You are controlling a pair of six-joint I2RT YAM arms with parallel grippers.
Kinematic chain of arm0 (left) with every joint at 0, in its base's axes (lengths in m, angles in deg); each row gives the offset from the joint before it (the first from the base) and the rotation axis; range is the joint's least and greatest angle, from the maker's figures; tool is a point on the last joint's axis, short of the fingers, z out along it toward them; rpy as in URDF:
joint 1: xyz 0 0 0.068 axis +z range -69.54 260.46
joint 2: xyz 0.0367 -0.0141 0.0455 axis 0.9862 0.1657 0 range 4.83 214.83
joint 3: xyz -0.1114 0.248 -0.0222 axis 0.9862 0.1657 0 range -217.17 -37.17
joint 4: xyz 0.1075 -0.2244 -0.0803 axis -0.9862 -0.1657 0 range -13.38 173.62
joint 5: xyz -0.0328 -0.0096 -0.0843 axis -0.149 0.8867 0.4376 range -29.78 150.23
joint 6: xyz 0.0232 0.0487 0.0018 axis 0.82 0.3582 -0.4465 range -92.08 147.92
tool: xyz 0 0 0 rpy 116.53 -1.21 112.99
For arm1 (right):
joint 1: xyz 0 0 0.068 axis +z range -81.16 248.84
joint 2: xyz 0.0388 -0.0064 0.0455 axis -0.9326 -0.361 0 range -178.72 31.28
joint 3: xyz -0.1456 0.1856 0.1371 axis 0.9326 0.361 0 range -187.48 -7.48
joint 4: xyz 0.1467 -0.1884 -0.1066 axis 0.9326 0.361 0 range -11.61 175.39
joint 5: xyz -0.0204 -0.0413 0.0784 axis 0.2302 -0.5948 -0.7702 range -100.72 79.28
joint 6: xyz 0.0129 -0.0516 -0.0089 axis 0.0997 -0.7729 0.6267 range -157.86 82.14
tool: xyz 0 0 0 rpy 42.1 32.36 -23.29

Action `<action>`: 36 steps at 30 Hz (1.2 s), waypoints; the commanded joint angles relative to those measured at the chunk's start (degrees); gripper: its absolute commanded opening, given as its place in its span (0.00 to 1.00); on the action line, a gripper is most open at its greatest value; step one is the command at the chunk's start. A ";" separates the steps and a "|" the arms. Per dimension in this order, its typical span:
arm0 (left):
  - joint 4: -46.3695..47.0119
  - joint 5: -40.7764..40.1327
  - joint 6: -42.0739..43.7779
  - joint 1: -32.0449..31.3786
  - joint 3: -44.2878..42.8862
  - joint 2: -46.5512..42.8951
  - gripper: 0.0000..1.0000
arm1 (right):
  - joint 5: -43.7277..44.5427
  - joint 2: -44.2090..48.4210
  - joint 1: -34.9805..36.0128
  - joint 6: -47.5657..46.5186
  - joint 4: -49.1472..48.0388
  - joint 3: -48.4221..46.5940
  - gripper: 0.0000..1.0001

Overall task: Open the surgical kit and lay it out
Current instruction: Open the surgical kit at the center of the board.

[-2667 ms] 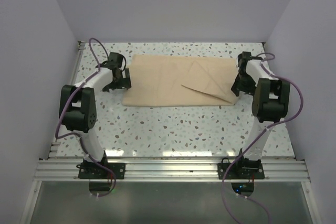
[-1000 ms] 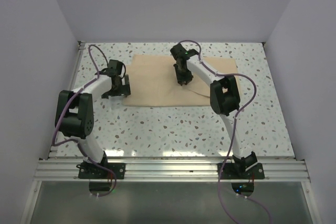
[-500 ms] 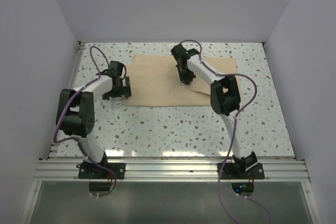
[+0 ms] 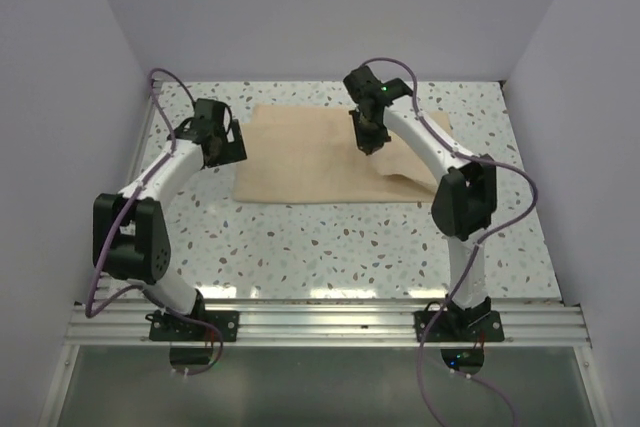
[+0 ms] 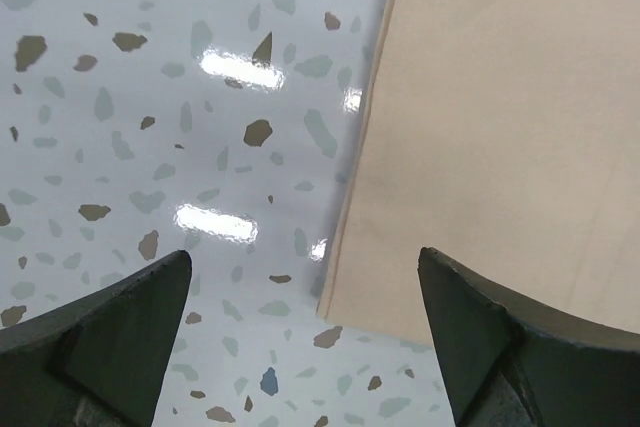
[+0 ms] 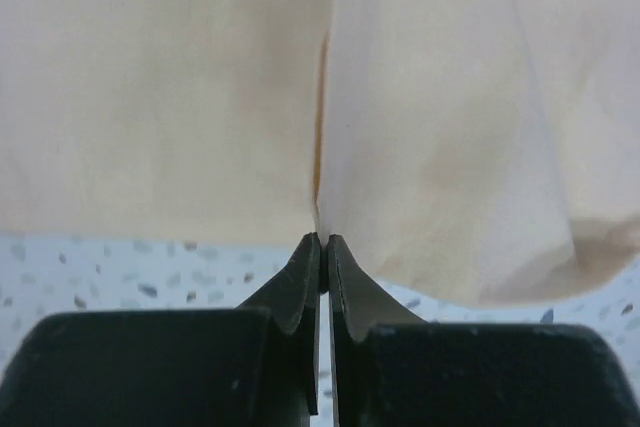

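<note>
White speckled bench (image 4: 330, 237) lies bare in a narrow strip along the left wall. The left claw (image 4: 226, 150) hangs there with its fingers (image 5: 110, 337) spread wide and nothing between them. It sits right over the left edge of the cloth wrap (image 4: 300, 157). In the left wrist view one finger is above the bare bench and the other above the tan fabric, and the cloth's straight left edge and near-left corner show in the gap between them.

The cloth wrap lies flat across the far half of the bench, about midway between the side walls. Its near edge runs almost straight. A thin band of bench shows between its far edge and the back wall. A much wider open band lies between its near edge and the arm bases.

Right of the cloth's middle, the right claw (image 4: 368, 143) points down onto the fabric. Its fingers are pressed together on a thin raised ridge of the cloth, which runs away from the tips as a crease in the right wrist view. To the right of that crease the fabric bulges loosely, and its near-right corner is rumpled rather than flat. The right forearm crosses above that corner.

Beyond the cloth's right edge, open bench reaches to the right wall, narrower than the strip on the left.
</note>
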State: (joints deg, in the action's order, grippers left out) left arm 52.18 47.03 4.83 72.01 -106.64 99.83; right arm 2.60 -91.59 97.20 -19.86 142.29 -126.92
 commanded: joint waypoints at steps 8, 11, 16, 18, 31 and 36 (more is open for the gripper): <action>-6.52 -3.33 -8.10 -1.74 0.30 -19.92 1.00 | -14.98 51.85 12.24 15.56 7.81 48.61 0.00; -9.68 -4.65 -9.60 -3.67 0.65 -24.23 1.00 | -17.62 70.83 12.69 22.42 12.90 60.15 0.00; -16.45 -5.71 -13.03 -5.00 1.79 -30.56 1.00 | -19.65 87.88 12.77 27.96 23.35 66.26 0.98; -17.16 -5.36 -15.04 -5.53 4.06 -34.43 1.00 | -17.99 89.29 12.77 28.75 25.83 65.30 0.98; -10.23 -1.22 -12.16 -6.93 9.71 -36.39 1.00 | -6.04 72.81 12.69 24.37 16.03 46.23 0.98; -0.40 -1.49 -4.53 -6.50 4.71 -25.15 1.00 | -0.50 57.86 10.94 19.01 6.69 42.81 0.99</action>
State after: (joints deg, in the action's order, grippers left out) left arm 42.13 45.07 -5.97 65.39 -98.16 69.43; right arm -3.65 -25.23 109.46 3.49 154.44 -81.50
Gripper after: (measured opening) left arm 0.994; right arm 0.984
